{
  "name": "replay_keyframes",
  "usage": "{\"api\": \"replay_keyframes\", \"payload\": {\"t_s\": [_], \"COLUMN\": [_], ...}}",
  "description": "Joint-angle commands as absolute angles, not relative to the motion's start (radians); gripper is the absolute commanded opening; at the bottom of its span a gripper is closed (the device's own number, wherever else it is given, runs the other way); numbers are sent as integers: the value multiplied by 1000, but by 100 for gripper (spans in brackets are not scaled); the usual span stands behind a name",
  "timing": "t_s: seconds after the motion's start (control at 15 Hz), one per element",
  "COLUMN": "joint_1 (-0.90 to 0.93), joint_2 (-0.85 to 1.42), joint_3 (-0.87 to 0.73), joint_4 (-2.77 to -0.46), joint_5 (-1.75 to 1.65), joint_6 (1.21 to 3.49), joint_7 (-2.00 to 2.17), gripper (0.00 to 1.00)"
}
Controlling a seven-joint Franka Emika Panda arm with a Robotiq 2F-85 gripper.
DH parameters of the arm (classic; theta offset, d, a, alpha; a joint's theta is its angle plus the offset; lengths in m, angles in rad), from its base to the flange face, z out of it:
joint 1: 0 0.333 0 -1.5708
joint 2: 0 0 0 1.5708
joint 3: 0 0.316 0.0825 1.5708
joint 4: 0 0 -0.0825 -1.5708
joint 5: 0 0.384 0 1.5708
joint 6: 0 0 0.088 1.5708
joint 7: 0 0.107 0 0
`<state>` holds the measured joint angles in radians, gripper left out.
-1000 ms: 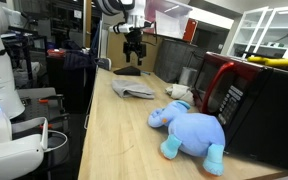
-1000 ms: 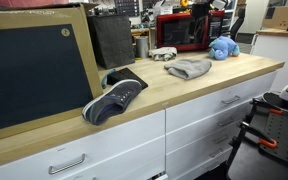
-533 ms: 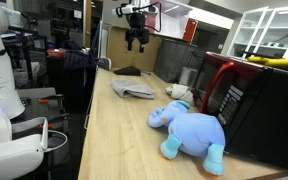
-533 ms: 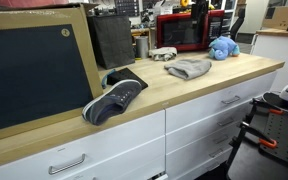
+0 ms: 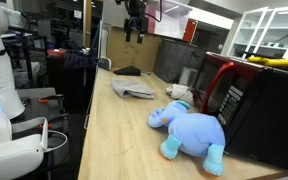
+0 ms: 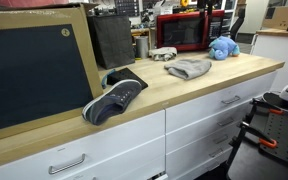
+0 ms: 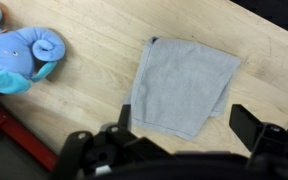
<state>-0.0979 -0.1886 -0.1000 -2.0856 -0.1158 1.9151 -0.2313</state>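
Middle of the wrist view is taken up by a grey towel (image 7: pixel 182 88), which is laid flat and folded on the wooden tabletop (image 7: pixel 94 110), its edges slightly askew to the frame. The claw (image 7: pixel 184 130) is seen along the bottom edge of that view, its two dark fingers (image 7: pixel 246 122) held wide apart with nothing gripped between them. It is set well above the towel and no contact is made. In an exterior view the claw (image 5: pixel 134 30) is found at the very top of the frame, high over the far end of the tabletop (image 5: pixel 109 140), while the towel (image 5: pixel 134 89) is placed lower, about mid-frame.

A blue plush elephant (image 7: pixel 19 55) is shown at the upper left of the wrist view, apart from the towel. In both exterior views it is seen lying on the tabletop beside a red microwave (image 5: pixel 234 95), near the lower right (image 5: pixel 192 130) in one and at the upper right (image 6: pixel 221 47) in the other, where the towel (image 6: pixel 189 68) is placed just left of it and below.

A dark shoe (image 6: pixel 114 98) is set well apart from the towel, left of centre on the tabletop (image 6: pixel 214 85), next to a large dark-fronted box (image 6: pixel 34 65) that is standing upright at the left.
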Motion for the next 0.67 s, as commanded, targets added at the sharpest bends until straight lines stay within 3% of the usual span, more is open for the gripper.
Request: {"api": "replay_keyframes", "payload": {"t_s": [0.0, 0.6], "joint_1": [-96, -103], "joint_2": [-206, -253], "joint_3": [-112, -125], "joint_4": [-2086, -2110], "joint_5": [-117, -117], "joint_6": [1902, 1889], "joint_7": [-231, -230], "gripper": [100, 100]}}
